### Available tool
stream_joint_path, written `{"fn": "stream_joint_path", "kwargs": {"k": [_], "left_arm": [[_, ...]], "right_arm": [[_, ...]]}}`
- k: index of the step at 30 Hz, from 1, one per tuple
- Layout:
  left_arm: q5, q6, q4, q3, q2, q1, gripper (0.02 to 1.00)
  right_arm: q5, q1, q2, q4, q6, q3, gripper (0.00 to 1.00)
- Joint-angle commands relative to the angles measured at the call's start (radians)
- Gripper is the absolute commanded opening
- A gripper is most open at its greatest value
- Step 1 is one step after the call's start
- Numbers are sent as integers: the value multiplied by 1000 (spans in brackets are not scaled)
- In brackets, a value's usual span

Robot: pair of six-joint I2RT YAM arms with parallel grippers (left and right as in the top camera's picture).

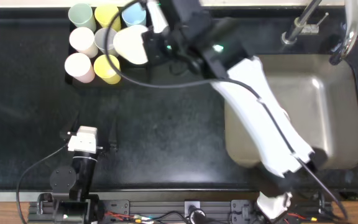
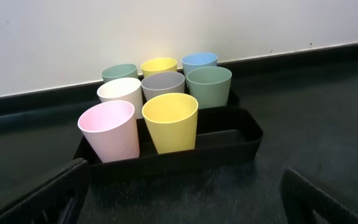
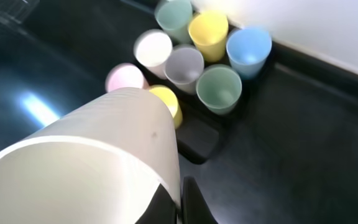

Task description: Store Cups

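Right wrist view is showing the right gripper pinching its jaws on the side wall of a white cup, which is hanging tilted, mouth toward the camera, above the black tray at the far left of the surface. Eight pastel cups are standing upright in the tray, and the near-right compartment is lying vacant.

To do this step well, the arm should be turning the white cup base-down, centring it over that vacant compartment and lowering it straight. It should be letting go only once the base is seated. The near yellow cup to the left and the green cup just behind leave little room, so a tilted descent is likely risking a knock.

The white cup is looking plain, tapered and thin-walled, probably light.

The left gripper is sitting nearer, well apart from the tray, jaws spread wide and holding nothing.
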Motion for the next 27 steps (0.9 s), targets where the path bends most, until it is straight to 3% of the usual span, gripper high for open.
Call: {"fn": "stream_joint_path", "kwargs": {"k": [1,11,27], "left_arm": [[-5,11,-6,-1,-9,6,998],[-5,11,-6,-1,-9,6,1000],[-5,11,-6,-1,-9,6,1000]], "right_arm": [[122,21,104,-13,39,58,40],[235,60,239,9,16,59,40],[187,60,378,35,39,58,40]]}}
